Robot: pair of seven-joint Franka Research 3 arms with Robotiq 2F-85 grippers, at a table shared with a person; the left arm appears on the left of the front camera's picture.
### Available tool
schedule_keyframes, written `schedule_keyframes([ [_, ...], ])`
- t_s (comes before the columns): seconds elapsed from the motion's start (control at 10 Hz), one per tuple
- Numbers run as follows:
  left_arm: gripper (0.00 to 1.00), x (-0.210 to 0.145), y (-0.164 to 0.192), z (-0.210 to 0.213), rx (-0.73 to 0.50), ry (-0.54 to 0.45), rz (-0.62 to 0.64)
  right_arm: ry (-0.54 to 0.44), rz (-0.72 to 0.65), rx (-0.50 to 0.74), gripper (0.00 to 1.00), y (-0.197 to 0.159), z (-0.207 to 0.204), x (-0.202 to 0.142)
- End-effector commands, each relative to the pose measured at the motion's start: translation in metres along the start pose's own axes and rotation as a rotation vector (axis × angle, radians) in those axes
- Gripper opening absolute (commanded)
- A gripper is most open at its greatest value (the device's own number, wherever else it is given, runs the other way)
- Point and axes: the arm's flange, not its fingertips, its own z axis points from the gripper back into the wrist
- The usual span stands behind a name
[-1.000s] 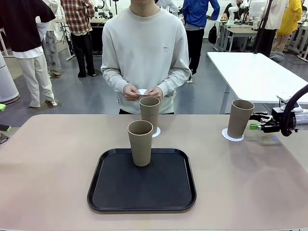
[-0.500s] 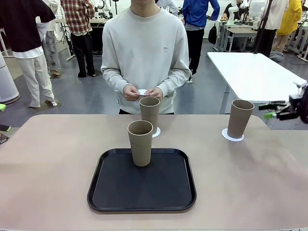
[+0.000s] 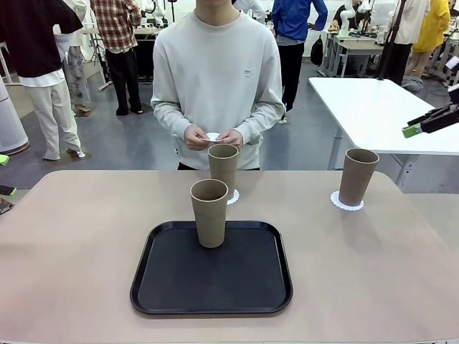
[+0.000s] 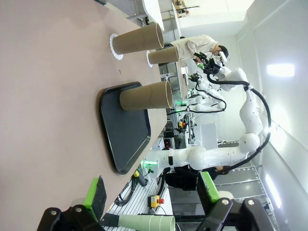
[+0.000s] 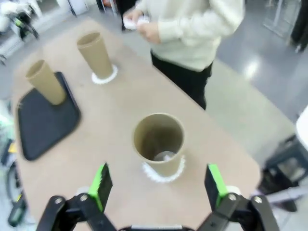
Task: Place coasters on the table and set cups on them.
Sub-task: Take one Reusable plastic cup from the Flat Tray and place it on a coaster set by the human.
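Observation:
Three tan cups stand upright. One cup (image 3: 357, 176) sits on a lacy white coaster (image 3: 346, 203) at the right of the beige table (image 3: 86, 236). Another cup (image 3: 223, 166) stands on a coaster (image 3: 233, 196) near the person. The last cup (image 3: 209, 213) stands on the black tray (image 3: 215, 283). The person's hands hold a white coaster (image 3: 212, 136) at the far edge. My right gripper (image 3: 416, 123) hangs high at the far right, above and beyond the right cup (image 5: 159, 142), open (image 5: 159, 185) and holding nothing. My left gripper (image 4: 151, 192) is open, well above table height, far from the tray (image 4: 125, 130).
A white table (image 3: 380, 107) stands behind the right corner. People stand in the background. Bare tabletop lies left of the tray and between the tray and the right cup.
My right gripper has risen from table height beside the right cup, moving up and away to the far right. The cups, coasters and the person's hands have stayed put.

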Motion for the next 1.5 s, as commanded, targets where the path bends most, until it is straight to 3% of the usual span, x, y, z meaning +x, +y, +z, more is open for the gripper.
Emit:
schedule_keyframes([
  [0.0, 1.0, -0.001, -0.001, 0.002, -0.005, 0.007, -0.016, 0.106, -0.095, 0.039, 1.0, 0.038, -0.014, 0.019],
  [0.2, 1.0, -0.001, -0.001, 0.002, -0.005, 0.007, -0.016, 0.218, -0.101, -0.056, 1.0, 0.059, -0.018, 0.036],
  [0.6, 1.0, -0.001, -0.001, 0.002, -0.005, 0.007, -0.016, 0.56, -0.12, -0.183, 1.0, 0.076, -0.035, 0.06],
  [0.7, 1.0, -0.001, -0.001, 0.002, -0.005, 0.007, -0.016, 0.569, -0.092, -0.154, 1.0, 0.075, -0.04, 0.062],
  [0.8, 1.0, -0.001, -0.001, 0.002, -0.005, 0.007, -0.016, 0.475, -0.098, -0.173, 1.0, 0.072, -0.029, 0.055],
  [1.4, 1.0, -0.001, -0.001, 0.002, -0.005, 0.007, -0.016, 0.475, -0.098, -0.173, 1.0, 0.072, -0.029, 0.055],
])
